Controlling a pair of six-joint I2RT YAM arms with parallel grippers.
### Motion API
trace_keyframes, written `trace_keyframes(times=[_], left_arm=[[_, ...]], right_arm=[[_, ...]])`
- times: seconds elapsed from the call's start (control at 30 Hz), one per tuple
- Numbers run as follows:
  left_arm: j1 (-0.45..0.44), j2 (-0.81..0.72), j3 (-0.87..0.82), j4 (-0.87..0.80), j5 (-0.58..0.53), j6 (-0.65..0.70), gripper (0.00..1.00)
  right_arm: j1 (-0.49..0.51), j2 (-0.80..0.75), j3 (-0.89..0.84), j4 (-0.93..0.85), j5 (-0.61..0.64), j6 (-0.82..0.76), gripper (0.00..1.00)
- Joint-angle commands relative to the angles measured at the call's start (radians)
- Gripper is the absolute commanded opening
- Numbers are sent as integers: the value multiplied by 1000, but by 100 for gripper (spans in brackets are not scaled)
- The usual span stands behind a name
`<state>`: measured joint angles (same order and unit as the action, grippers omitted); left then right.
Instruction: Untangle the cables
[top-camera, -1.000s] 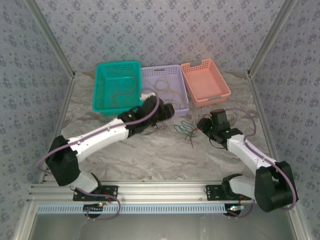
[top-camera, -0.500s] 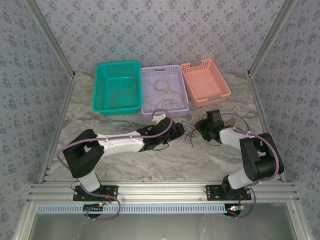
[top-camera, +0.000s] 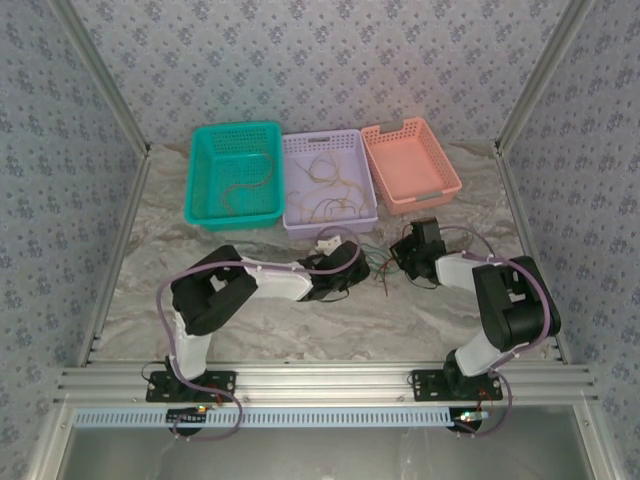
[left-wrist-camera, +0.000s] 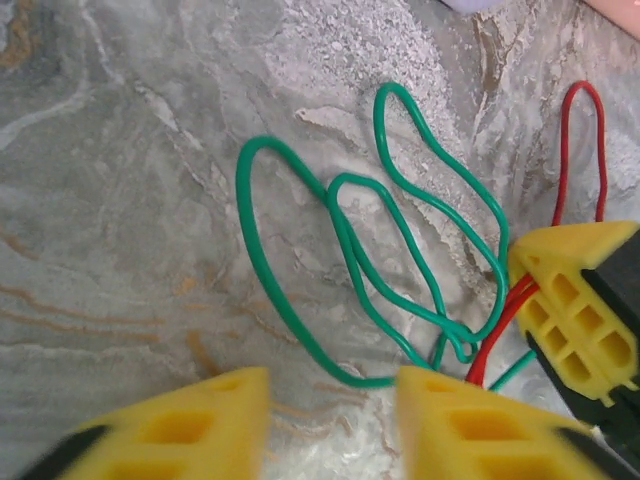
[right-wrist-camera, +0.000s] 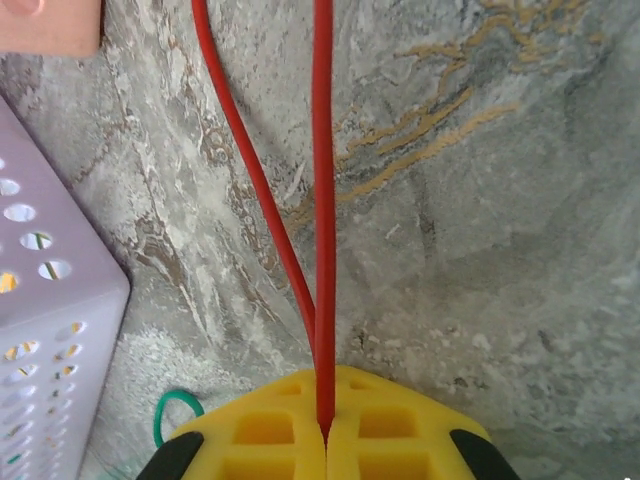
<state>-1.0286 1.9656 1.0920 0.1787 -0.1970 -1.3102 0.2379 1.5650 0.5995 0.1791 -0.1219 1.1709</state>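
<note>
A green cable (left-wrist-camera: 345, 240) lies in loose loops on the marble table, tangled at one end with a red cable (left-wrist-camera: 560, 190). My left gripper (left-wrist-camera: 335, 420) is open just above the table, and a run of the green cable passes in front of the gap between its yellow fingers. My right gripper (right-wrist-camera: 325, 430) is shut on the red cable (right-wrist-camera: 322, 200), which runs straight out from its closed pads. From above, the left gripper (top-camera: 352, 262) and right gripper (top-camera: 400, 250) face each other across the small green and red cables (top-camera: 376, 262).
Three baskets stand at the back: teal (top-camera: 236, 128) with a thin orange cable (top-camera: 245, 185), purple (top-camera: 322, 137) with yellow cables (top-camera: 330, 185), and an orange basket (top-camera: 445, 160). The purple basket's wall (right-wrist-camera: 40, 330) is close on the right gripper's left.
My left arm has swung from the purple basket down to the table beside the green cable. My right arm has folded in, its gripper staying at the red cable.
</note>
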Motion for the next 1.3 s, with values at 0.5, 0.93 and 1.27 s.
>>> trace_keyframes(times=[0.5,0.93,1.27], left_arm=[[24,-101,-117,-51,-204,-27,0],[-108,-525,-134,61,3,575,34],[-134,-680,-252,167,260,743,34]], right_arm=[[-146,-584,78,-307,-24,-279,0],[-134,-754,169,-272,-497,-342,0],[-68,-784,173,-218,-604,-117,0]])
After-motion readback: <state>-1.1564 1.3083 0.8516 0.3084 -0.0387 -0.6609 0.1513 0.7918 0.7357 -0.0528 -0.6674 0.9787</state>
